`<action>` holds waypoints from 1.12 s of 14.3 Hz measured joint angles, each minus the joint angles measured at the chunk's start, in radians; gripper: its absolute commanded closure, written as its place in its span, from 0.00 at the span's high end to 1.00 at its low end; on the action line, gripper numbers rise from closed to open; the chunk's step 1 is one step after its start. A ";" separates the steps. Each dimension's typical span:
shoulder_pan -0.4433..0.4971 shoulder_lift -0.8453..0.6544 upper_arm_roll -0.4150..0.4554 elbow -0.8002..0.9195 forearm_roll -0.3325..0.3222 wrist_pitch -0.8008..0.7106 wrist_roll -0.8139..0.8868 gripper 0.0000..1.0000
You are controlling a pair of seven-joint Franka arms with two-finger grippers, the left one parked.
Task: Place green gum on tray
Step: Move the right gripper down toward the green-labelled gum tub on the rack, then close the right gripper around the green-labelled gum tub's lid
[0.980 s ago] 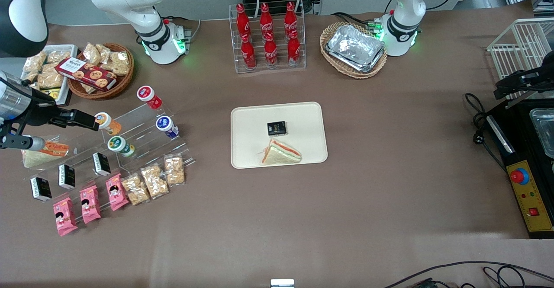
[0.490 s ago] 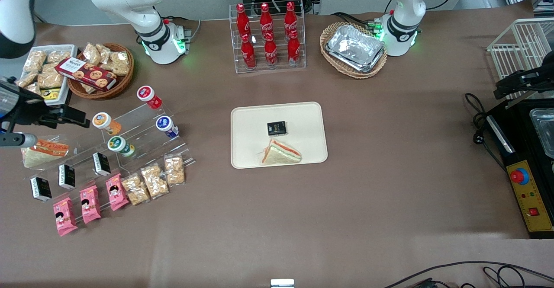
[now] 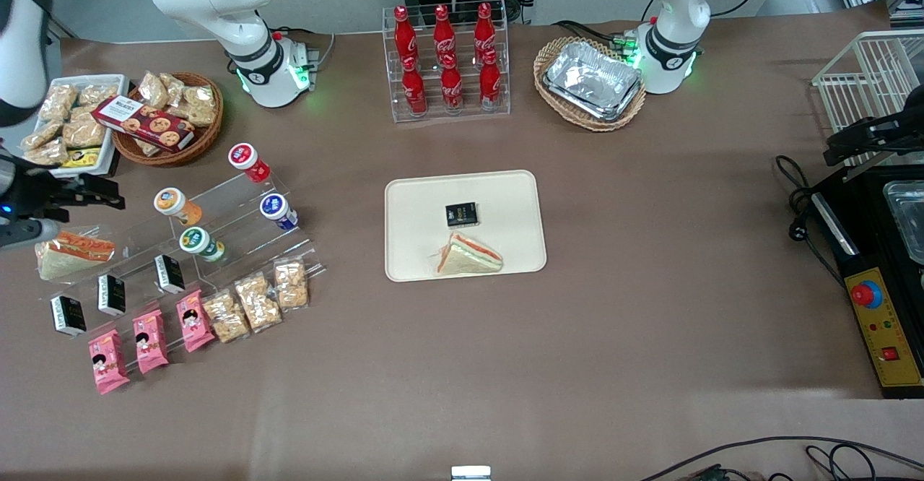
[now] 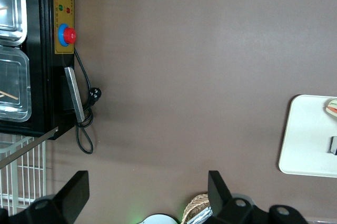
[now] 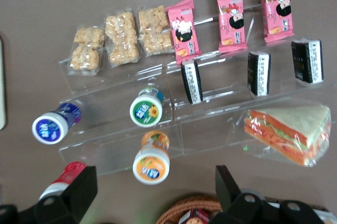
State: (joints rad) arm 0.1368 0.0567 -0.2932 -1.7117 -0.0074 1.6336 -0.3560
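The green gum, a small bottle with a green body and a white lid, stands on the clear acrylic step stand, nearer the front camera than the orange-bodied bottle. It also shows in the right wrist view. The cream tray lies mid-table and holds a sandwich and a small black packet. My right gripper is open and empty. It hovers high, off the stand toward the working arm's end, well apart from the green gum.
On the stand are also a blue-bodied bottle, a red bottle, black packets, pink snack bags, rice-cracker bags and a wrapped sandwich. A wicker basket of snacks stands close by.
My right gripper has drawn back from above the orange-bodied bottle toward the working arm's end of the table. The bottles and tray have not moved.
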 measured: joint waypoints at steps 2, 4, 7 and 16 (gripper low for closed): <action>0.003 -0.024 0.004 -0.100 -0.005 0.108 -0.027 1.00; 0.004 -0.043 0.007 -0.203 -0.007 0.223 -0.059 1.00; 0.007 -0.045 0.010 -0.371 -0.007 0.441 -0.073 1.00; 0.028 -0.035 0.017 -0.565 -0.007 0.693 -0.074 1.00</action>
State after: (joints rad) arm 0.1644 0.0213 -0.2764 -2.2771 -0.0148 2.3267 -0.4304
